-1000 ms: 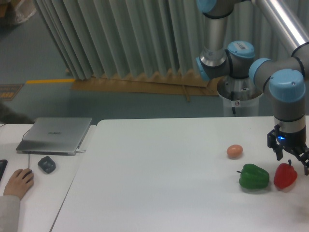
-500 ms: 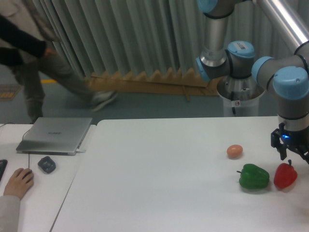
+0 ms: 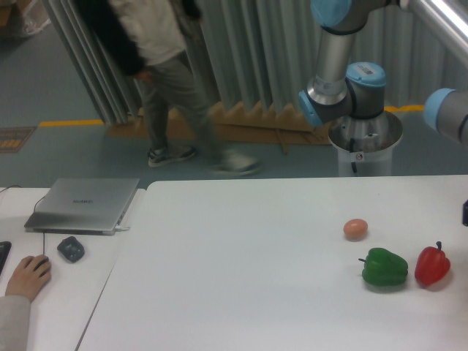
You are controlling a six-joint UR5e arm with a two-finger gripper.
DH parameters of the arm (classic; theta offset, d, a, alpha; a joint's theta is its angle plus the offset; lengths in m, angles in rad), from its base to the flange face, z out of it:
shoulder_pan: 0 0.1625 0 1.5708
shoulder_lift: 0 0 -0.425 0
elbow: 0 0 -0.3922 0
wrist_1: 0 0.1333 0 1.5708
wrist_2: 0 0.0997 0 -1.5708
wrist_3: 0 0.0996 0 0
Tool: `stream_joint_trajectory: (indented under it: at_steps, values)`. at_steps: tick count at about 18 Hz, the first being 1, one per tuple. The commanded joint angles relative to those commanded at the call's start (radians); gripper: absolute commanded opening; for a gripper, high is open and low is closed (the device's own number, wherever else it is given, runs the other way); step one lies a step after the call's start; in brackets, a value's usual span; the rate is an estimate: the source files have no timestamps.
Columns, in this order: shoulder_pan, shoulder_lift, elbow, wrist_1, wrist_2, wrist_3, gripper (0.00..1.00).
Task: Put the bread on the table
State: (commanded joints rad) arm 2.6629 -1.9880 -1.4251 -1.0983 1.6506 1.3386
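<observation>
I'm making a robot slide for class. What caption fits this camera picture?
Small brown egg, green bell pepper and red bell pepper sit on the white table; no bread visible.

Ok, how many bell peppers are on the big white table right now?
2. The green pepper sits near the table's right end, below the egg; the red pepper lies just right of it. More could be out of frame.

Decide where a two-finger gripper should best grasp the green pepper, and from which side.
Grip the green pepper across its broad body, from straight above, with fingers front and back. Its stem points left and the red pepper sits close on its right, so those sides probably offer less room.
</observation>
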Motion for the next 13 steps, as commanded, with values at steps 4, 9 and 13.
stream_joint_trajectory:
  at_steps: [4, 9, 13]
  values:
    - [0.051, -0.005, 0.003, 0.0, -0.02, 0.111, 1.0]
    - [0.092, -0.009, 0.005, 0.067, -0.018, 0.16, 1.0]
    - [0.103, -0.044, 0.015, 0.086, -0.017, 0.162, 1.0]
